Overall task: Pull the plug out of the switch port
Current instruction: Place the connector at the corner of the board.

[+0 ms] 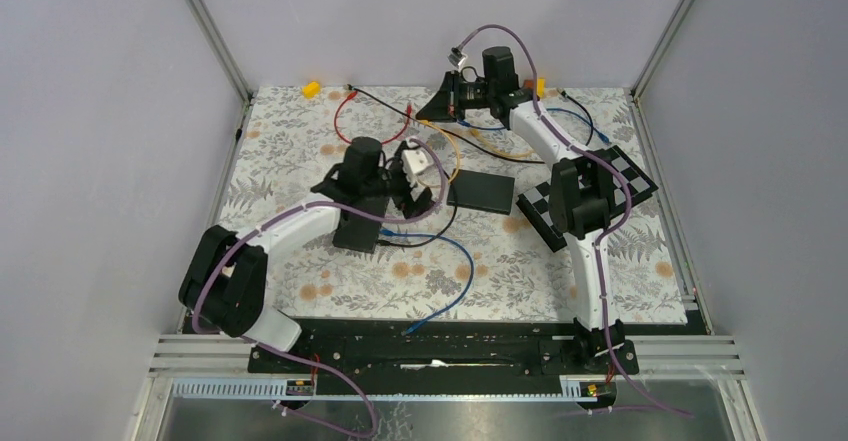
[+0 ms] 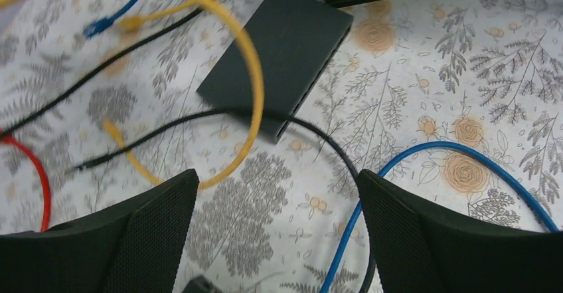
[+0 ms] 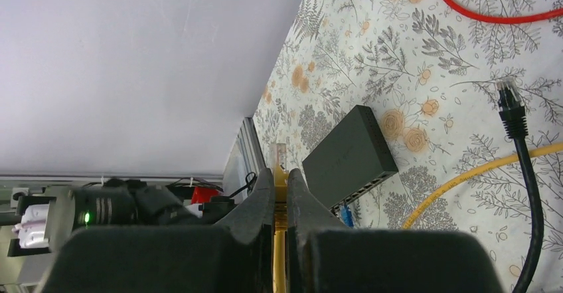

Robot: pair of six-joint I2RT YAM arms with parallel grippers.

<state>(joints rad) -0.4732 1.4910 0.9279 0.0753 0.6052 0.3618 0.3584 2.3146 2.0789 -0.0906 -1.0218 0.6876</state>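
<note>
Beside the switch [image 2: 279, 54], the left end effector [image 2: 275, 180] gapes wide, while the right end effector [image 3: 279, 181] pinches the yellow plug [image 3: 277, 155].

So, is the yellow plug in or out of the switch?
Out: right claw is shut on the yellow cable, its plug bare, apart from the switch.

Both arms reach out, one open and one clamped.
The left arm [image 1: 300, 223] reaches from the near left toward the middle. Its left gripper [image 2: 277, 180] is angled down, jaws spread wide and holding nothing. The right arm [image 1: 585, 201] rises at the near right, bends and stretches to the far middle, where the right gripper [image 3: 279, 180] has its jaws pressed together on a yellow cable [image 3: 279, 253].
</note>
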